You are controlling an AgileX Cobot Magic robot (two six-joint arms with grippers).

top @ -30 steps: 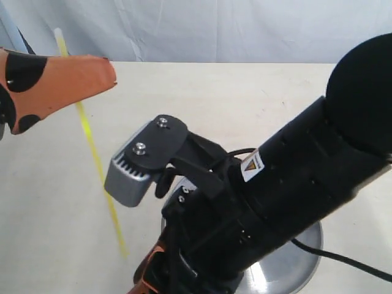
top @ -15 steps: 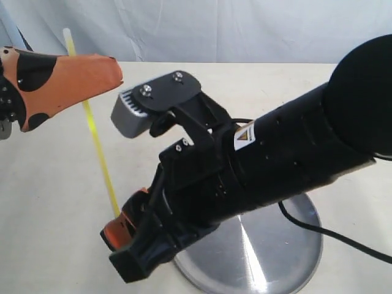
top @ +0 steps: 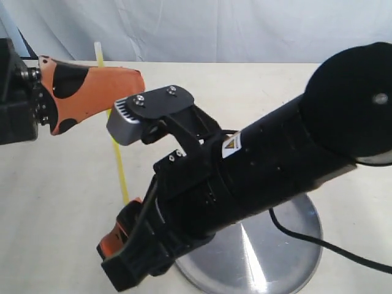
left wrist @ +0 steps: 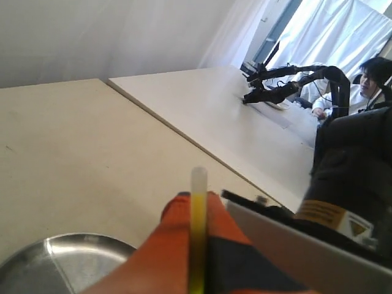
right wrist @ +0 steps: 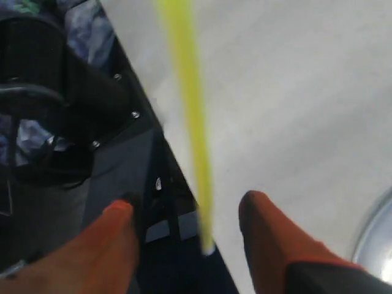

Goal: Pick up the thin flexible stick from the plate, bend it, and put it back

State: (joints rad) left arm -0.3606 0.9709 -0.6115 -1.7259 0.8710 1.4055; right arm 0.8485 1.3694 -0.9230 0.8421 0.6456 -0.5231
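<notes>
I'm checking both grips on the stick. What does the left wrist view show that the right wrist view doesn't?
Left wrist view only: the left gripper shut on the thin flexible stick, pale tip showing. Right wrist view only: the right gripper open, its fingers either side of the stick's lower end, apart from it. Both: the stick and part of the plate.

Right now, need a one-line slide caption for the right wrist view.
Open right gripper flanking the tip of the yellow-green stick, silver plate alongside.

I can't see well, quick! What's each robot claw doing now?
Left gripper: shut on the thin flexible stick.
Right gripper: open, either side of the stick's lower end.
</notes>
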